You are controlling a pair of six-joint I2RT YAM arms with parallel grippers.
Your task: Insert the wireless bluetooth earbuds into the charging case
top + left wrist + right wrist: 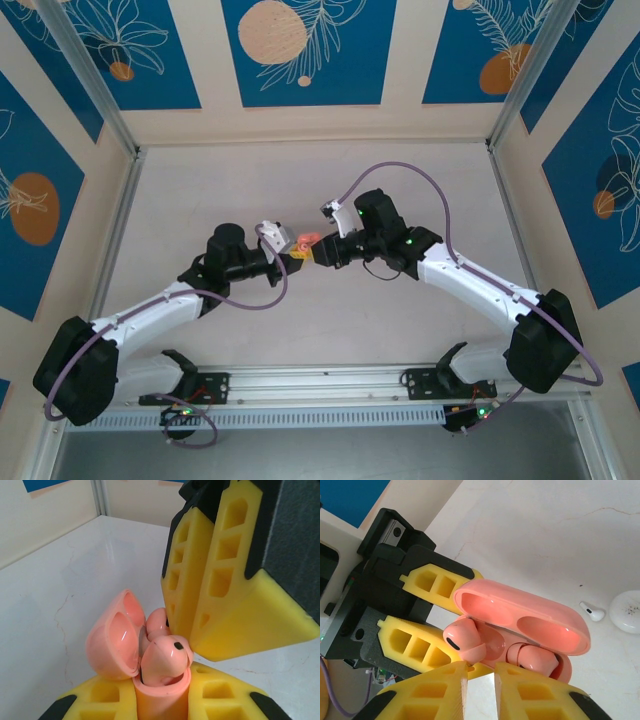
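Note:
The salmon-pink charging case (161, 700) stands upright with its lid (520, 615) swung open, and my left gripper (162, 696) is shut on its body. One pink earbud (462, 640) sticks up, half out of its socket. The other pink earbud (535, 660) lies deeper in the case. My right gripper (480, 690) hovers right at the raised earbud, its fingers a narrow gap apart with nothing between them. In the top view the left gripper (290, 248) and right gripper (322, 252) meet at mid-table around the case (303, 240). A white earbud (592, 611) lies on the table.
A white disc (627, 611) rests on the white table (60, 595) beside the white earbud. The right gripper's yellow fingers (225, 580) crowd the case from above. Walls and metal rails (115, 215) enclose the table on the left, right and back.

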